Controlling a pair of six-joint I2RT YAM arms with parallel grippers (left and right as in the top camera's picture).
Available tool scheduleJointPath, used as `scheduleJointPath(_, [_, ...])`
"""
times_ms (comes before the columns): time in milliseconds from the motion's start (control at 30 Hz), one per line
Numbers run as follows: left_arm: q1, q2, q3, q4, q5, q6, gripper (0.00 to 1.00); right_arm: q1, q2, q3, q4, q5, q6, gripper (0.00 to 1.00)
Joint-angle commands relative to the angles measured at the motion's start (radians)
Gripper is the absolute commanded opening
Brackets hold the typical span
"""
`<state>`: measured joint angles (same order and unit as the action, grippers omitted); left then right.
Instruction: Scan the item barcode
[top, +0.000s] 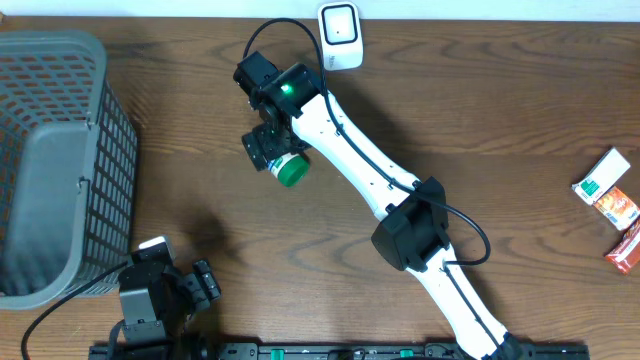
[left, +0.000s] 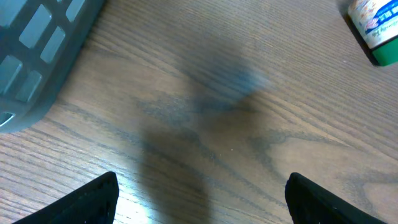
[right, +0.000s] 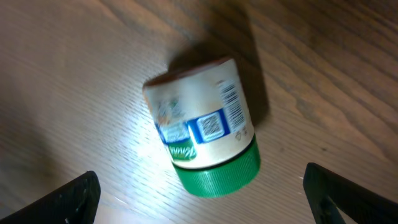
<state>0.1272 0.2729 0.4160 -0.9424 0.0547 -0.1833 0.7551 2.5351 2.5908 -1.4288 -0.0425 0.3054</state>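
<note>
The item is a small white jar with a green lid (right: 202, 127). It lies on its side on the wooden table, with its barcode (right: 232, 104) facing up. My right gripper (right: 202, 202) hangs open just over it, one finger on each side of the lid end, touching nothing. In the overhead view the jar (top: 292, 171) lies under the right gripper (top: 274, 158), and the white scanner (top: 340, 36) stands at the table's far edge. My left gripper (top: 205, 284) is open and empty near the front left. Its wrist view catches the jar (left: 374, 28) at top right.
A grey mesh basket (top: 60, 160) fills the left side of the table and shows in the left wrist view as a basket corner (left: 37, 50). Three small packets (top: 612, 205) lie at the right edge. The right arm (top: 400, 215) stretches diagonally across the middle.
</note>
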Motion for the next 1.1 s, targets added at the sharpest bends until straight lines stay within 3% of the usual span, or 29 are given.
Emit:
scheduleJointPath(0, [0.0,-0.002,0.006,-0.003,0.008,0.006,0.86,-0.003,0.055,-0.003,0.017,-0.014,0.068,0.99])
scheduleJointPath(200, [0.0,-0.002,0.006,-0.003,0.008,0.006,0.86,-0.012,0.13,-0.003,0.049,0.002,-0.065,0.99])
scheduleJointPath(400, [0.0,-0.002,0.006,-0.003,0.008,0.006,0.86,-0.025,0.13,-0.003,0.045,0.001,0.002,0.99])
scheduleJointPath(700, [0.001,-0.002,0.006,-0.003,0.008,0.006,0.86,-0.025,0.134,-0.003,0.075,-0.011,-0.063,0.99])
scheduleJointPath(1067, [0.001,-0.002,0.006,-0.003,0.008,0.006,0.86,-0.022,0.134,-0.003,0.04,-0.033,0.043,0.78])
